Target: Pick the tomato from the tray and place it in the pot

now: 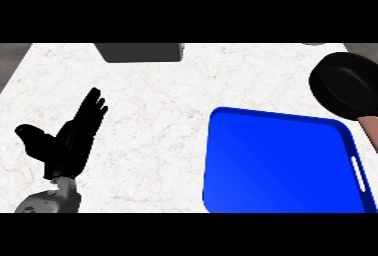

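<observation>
- The left hand point(70, 142) stands over the left part of the counter point(162, 110), wide open. Its fingers are straight and close together, pointing toward the far edge and leaning a little to the right. The thumb is spread out to the left.
- That hand has hold of nothing and touches none of the things on the counter.
- Its grey forearm point(52, 200) comes up from the lower left corner.
- The counter is white with faint marbling and fills most of what I can see.
- The tray point(280, 165) is bright blue with rounded corners and a raised rim. It lies at the lower right, well apart from the hand, and its near end runs out of view.
- A thin white slot point(359, 175) runs along the tray's right rim.
- The tomato: I cannot tell where it is. I can't make it out on the part of the tray that shows, nor in the dark inside of the pot.
- The pot point(345, 85) is black and round. It sits at the right edge, just beyond the tray's far right corner, and is partly cut off by that edge.
- A pinkish handle point(369, 131) runs from the pot's near side down the right edge, close to the tray's corner. I cannot tell whether it touches the tray.
- A dark grey box point(140, 52) sits at the counter's far edge, well apart from the rest.
</observation>
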You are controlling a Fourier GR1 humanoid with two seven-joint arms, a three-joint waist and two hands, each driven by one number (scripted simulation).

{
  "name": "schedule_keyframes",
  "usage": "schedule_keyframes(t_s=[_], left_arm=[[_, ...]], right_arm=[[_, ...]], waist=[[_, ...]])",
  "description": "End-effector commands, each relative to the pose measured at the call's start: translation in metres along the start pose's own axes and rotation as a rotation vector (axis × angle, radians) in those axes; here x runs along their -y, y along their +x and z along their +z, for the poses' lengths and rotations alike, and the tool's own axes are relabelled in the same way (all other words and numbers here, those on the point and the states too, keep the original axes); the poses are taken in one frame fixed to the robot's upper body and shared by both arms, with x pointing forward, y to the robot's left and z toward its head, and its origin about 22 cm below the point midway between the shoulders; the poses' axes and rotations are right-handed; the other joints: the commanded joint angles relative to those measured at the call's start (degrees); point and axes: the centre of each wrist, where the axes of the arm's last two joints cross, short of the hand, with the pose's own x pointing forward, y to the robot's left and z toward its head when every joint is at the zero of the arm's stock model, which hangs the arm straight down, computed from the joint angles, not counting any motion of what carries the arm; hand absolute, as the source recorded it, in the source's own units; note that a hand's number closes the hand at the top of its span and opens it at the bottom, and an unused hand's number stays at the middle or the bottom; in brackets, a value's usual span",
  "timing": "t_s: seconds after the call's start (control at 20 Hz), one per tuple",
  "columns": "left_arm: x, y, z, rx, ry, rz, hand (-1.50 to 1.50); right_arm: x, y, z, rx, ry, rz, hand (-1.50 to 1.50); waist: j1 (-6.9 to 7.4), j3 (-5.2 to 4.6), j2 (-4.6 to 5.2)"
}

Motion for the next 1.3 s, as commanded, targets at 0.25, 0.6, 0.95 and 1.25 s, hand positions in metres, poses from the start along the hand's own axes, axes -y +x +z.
schedule_keyframes(t_s=[0.25, 0.6, 0.95, 1.25], left_arm=[[0.014, 0.009, -0.007, -0.001, -0.038, 0.009, 0.00], [0.008, -0.011, -0.016, 0.006, -0.039, -0.004, 0.00], [0.009, 0.013, -0.008, 0.020, -0.038, 0.012, 0.00], [0.012, -0.001, -0.003, 0.019, -0.037, -0.003, 0.00]], right_arm=[[0.060, 0.056, -0.001, 0.138, -0.131, -0.154, 1.50], [0.050, 0.089, -0.042, 0.069, -0.090, -0.182, 1.50], [0.029, 0.110, -0.081, 0.004, -0.024, -0.141, 1.50], [-0.012, 0.108, -0.109, 0.035, 0.003, -0.153, 1.50]], waist=[[1.64, 0.02, 0.33], [2.16, 0.01, 0.57], [2.64, 0.04, 0.58], [2.98, 0.06, 0.74]])
